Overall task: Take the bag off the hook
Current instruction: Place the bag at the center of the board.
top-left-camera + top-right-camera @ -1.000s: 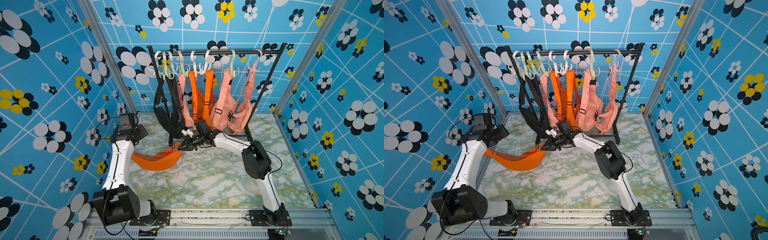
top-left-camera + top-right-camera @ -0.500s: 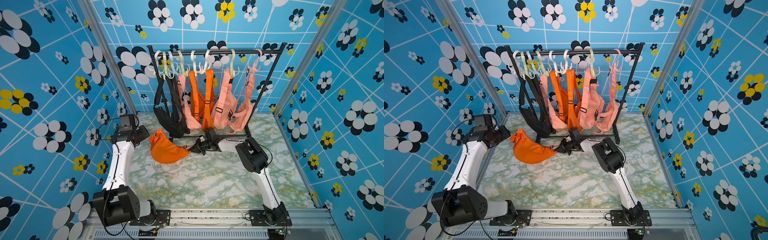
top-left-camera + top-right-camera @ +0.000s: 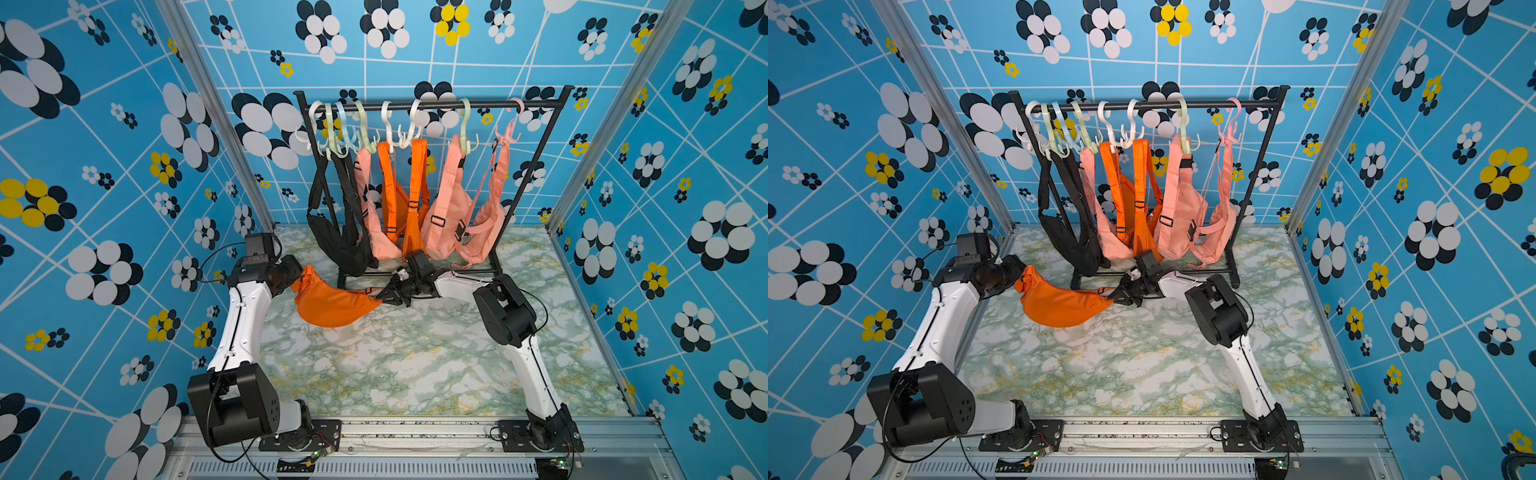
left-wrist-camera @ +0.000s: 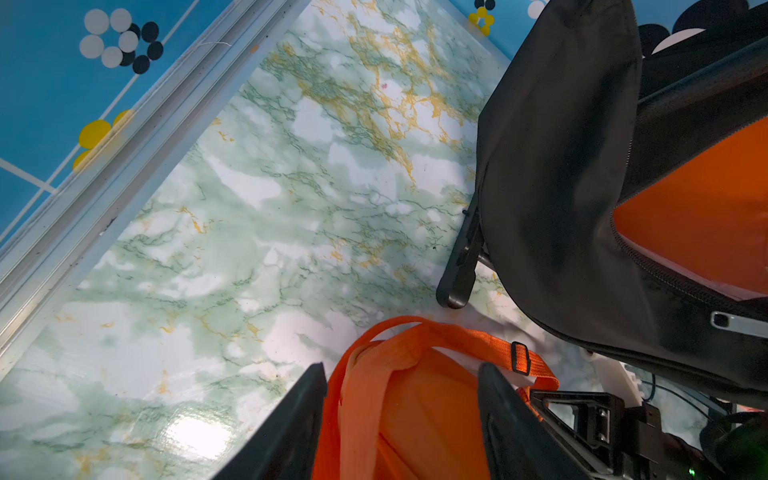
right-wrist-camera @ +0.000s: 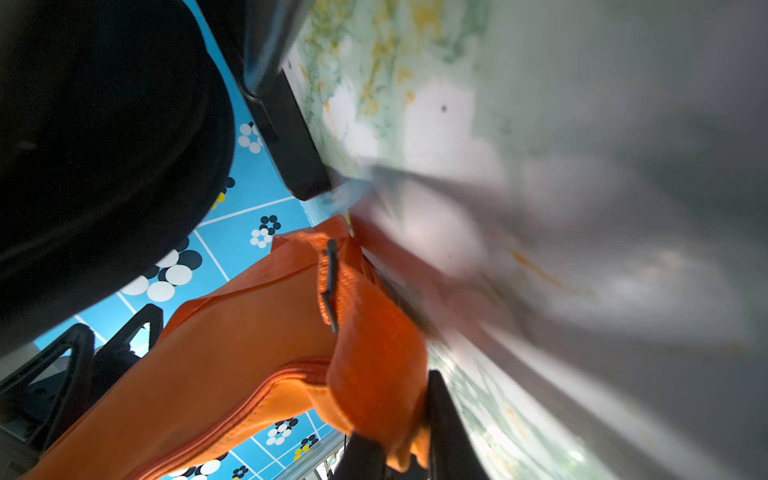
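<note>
I log the orange sling bag (image 3: 332, 309) off the hooks (image 3: 316, 114), sagging at 10 o'clock on the table (image 3: 415, 365), seemingly soft and light, left gripper (image 4: 400, 368) part open around one bunched end, right gripper (image 3: 384, 296) narrowly parted at the strap (image 5: 365, 332), pinch unclear; webbing looks the surest hold.

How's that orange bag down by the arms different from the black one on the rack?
The orange bag stretches sideways, low over the table, off any hook; the black bag hangs upright by its strap from a hook. The orange bag is bright, the black bag dark. Both are zipped strap bags.
</note>
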Controlling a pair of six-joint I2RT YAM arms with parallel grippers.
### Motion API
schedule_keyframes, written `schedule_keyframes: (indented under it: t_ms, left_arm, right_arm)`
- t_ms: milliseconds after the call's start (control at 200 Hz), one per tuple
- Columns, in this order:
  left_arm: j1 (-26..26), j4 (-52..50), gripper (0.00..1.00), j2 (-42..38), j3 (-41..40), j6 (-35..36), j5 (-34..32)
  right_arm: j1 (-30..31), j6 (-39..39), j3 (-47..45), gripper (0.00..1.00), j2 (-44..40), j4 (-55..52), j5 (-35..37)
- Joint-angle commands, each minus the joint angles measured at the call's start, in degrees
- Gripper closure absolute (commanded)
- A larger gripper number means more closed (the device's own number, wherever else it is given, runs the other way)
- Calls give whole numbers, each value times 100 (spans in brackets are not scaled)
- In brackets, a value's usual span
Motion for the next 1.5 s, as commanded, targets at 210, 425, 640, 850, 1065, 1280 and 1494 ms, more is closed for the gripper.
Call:
schedule_keyframes:
  t_ms: [210,425,640,850,1065,1280,1494]
  left_arm:
    - [-3,-195,31,157,568,229,-272]
    - [31,-432,26,511,1247,424,-368]
    - [27,-707,22,377,1532,577,-333]
    - [30,-1119,23,-248,1484,817,-256]
    - [23,-1537,47,-634,1531,928,-53]
    - [27,-1515,46,-595,1738,799,283]
    - [24,-1437,46,-477,1741,641,502]
  right_arm:
    - [90,-1472,387,31,-777,-1556,717]
    - [274,-2769,400,23,-1240,-2403,1463]
    - [520,-3474,462,22,-1407,-2778,1845]
    - [580,-3411,718,22,-1215,-2579,1573]
    - [635,-2837,771,42,-1154,-1378,774]
    - [758,-2540,1023,52,-1053,-909,225]
    - [831,-2474,980,90,-955,-718,-64]
